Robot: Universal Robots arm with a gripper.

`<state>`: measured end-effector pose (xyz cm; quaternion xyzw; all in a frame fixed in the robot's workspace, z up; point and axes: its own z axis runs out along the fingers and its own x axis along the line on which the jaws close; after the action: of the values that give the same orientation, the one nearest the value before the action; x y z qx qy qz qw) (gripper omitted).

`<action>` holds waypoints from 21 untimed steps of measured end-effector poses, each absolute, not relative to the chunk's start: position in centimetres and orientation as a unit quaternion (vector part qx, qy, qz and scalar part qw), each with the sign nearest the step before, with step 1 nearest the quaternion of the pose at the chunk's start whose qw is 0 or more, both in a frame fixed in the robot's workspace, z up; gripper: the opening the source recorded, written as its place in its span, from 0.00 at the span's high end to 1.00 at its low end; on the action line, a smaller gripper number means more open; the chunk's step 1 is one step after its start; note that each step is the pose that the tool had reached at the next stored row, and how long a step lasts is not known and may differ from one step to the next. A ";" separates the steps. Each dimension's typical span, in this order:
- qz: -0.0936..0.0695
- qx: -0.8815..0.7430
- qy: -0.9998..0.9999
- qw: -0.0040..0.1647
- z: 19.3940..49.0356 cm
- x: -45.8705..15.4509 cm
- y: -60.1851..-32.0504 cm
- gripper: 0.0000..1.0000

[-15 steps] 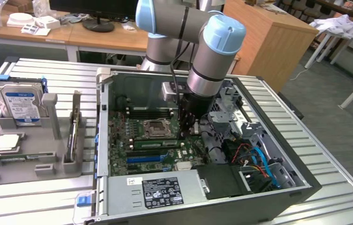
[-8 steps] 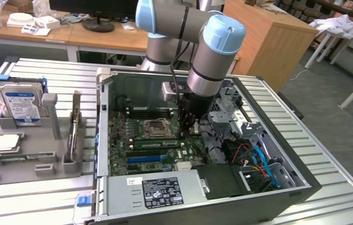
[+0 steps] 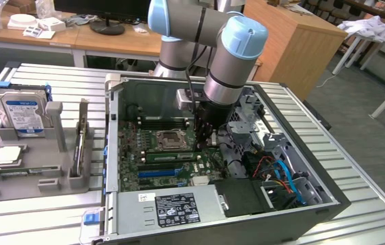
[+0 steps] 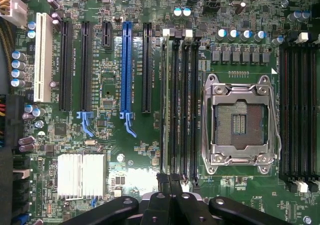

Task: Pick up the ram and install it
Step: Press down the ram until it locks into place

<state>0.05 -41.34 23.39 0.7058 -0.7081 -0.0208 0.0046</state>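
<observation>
Lab: open computer case (image 3: pixel 308 212) on slatted bench (image 3: pixel 35 219), desks (image 3: pixel 114 45) behind.

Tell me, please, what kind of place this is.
Probably a robotics lab or workshop for computer assembly: a robot arm reaches into an open computer case on a slatted metal table, a hard drive stands in a grey fixture, and office desks stand behind.

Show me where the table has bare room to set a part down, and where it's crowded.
Bare table slats lie nearer the camera than the grey fixture, beside the computer case; a narrower strip runs along the case on the exterior view's right. Crowded: the fixture with the hard drive, and the motherboard under the end effector.
</observation>
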 end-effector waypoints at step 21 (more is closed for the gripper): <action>-0.021 0.706 -0.708 0.005 22.9 0.0 -41.3 0.89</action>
<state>0.04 -41.34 22.89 0.7058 -0.7081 -0.0207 0.0047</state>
